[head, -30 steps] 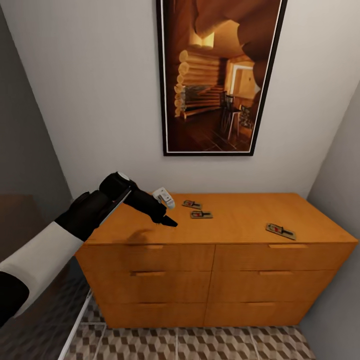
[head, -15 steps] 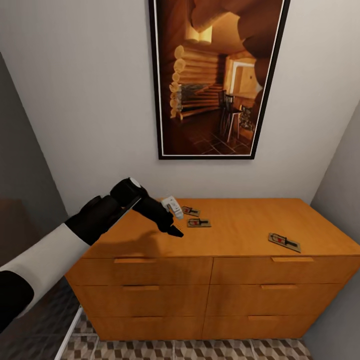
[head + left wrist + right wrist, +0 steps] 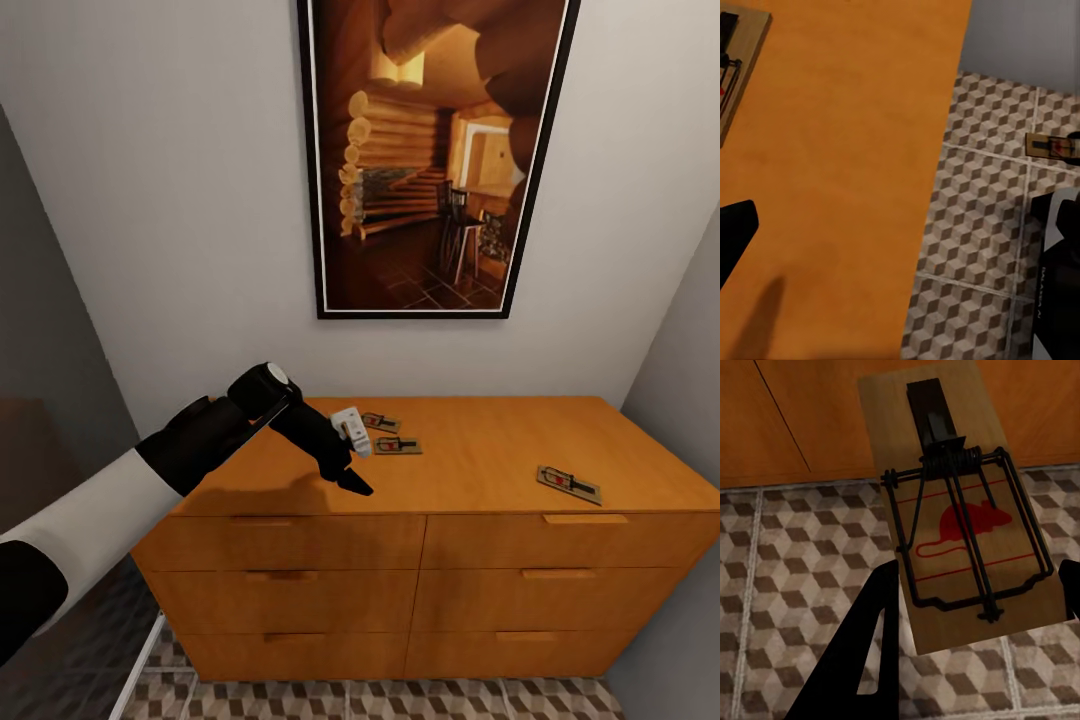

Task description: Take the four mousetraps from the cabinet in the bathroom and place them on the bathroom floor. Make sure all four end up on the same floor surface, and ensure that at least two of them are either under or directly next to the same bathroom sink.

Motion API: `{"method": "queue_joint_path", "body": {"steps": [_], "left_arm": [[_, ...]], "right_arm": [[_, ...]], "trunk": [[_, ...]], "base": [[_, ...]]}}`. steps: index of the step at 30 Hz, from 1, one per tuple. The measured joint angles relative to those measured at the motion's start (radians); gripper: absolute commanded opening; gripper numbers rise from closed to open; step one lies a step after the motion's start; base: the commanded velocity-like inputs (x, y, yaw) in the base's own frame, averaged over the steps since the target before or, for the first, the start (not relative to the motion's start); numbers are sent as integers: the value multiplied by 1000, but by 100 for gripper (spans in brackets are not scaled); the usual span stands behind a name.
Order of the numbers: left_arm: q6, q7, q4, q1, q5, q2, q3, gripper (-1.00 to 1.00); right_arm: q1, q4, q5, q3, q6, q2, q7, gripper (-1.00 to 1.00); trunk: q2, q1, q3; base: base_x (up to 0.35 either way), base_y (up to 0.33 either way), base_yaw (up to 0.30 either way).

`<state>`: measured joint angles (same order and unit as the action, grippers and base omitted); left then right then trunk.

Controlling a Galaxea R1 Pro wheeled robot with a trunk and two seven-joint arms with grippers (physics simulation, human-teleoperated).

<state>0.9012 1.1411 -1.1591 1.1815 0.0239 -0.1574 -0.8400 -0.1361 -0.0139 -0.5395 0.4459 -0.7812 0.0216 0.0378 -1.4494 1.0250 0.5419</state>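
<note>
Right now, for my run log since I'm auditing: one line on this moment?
left gripper above cabinet top, empty | three mousetraps on top | right gripper holds fourth mousetrap over bathroom floor

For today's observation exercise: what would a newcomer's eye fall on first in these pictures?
Probably the tall framed picture of a log cabin interior, on the wall above the orange-brown cabinet. Next, the left gripper hanging over the cabinet top beside two mousetraps, with a third further right. In the right wrist view, a mousetrap sits between the right gripper's fingers above the cube-patterned floor.
</note>
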Motion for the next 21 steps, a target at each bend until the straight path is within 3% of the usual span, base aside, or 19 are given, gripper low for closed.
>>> {"method": "queue_joint_path", "body": {"steps": [21], "left_arm": [[-2,7,9,0,3,25,2,100]], "right_arm": [[0,0,0,0,0,-1,0,-100]], "trunk": [[0,0,0]], "base": [[0,0,0]]}}
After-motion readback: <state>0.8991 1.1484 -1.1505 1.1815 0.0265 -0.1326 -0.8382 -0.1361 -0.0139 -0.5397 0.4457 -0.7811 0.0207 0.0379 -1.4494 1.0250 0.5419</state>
